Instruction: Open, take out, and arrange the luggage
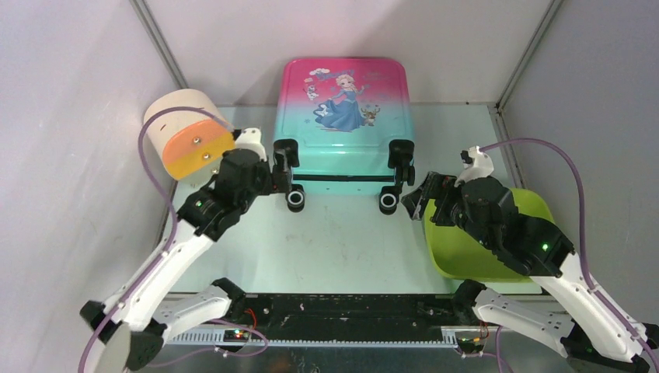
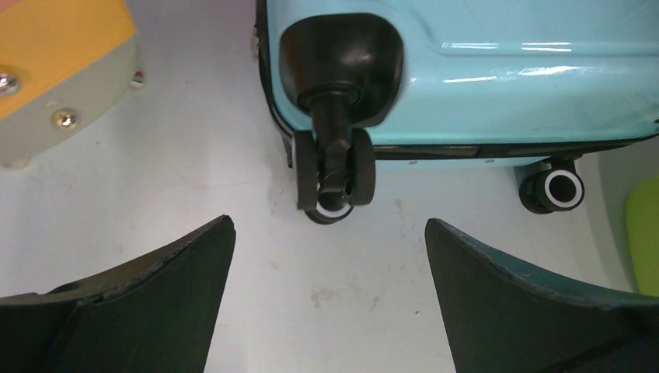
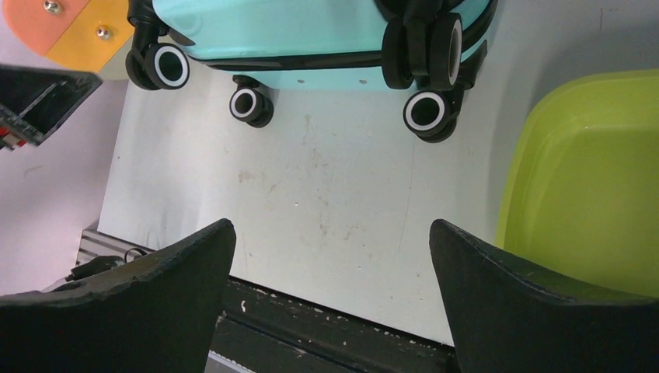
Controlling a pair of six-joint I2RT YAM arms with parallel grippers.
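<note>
The luggage (image 1: 344,116) lies flat and closed at the back middle of the table, pink-to-teal shell with a princess print facing up, black wheels toward me. My left gripper (image 1: 281,167) hangs open just left of its near-left wheel (image 2: 334,175), with only bare table between the fingers. The left wrist view shows the teal shell (image 2: 505,70) straight ahead. My right gripper (image 1: 420,203) is open too, close to the near-right wheel (image 3: 426,113), holding nothing. The right wrist view looks down on the teal shell's (image 3: 295,27) wheel end.
A cream-and-orange cylinder (image 1: 189,136) lies on its side at the back left, close behind my left arm. A lime-green tub (image 1: 466,249) sits at the right, under my right arm. White walls enclose the table on three sides. A black rail (image 1: 342,311) runs along the near edge.
</note>
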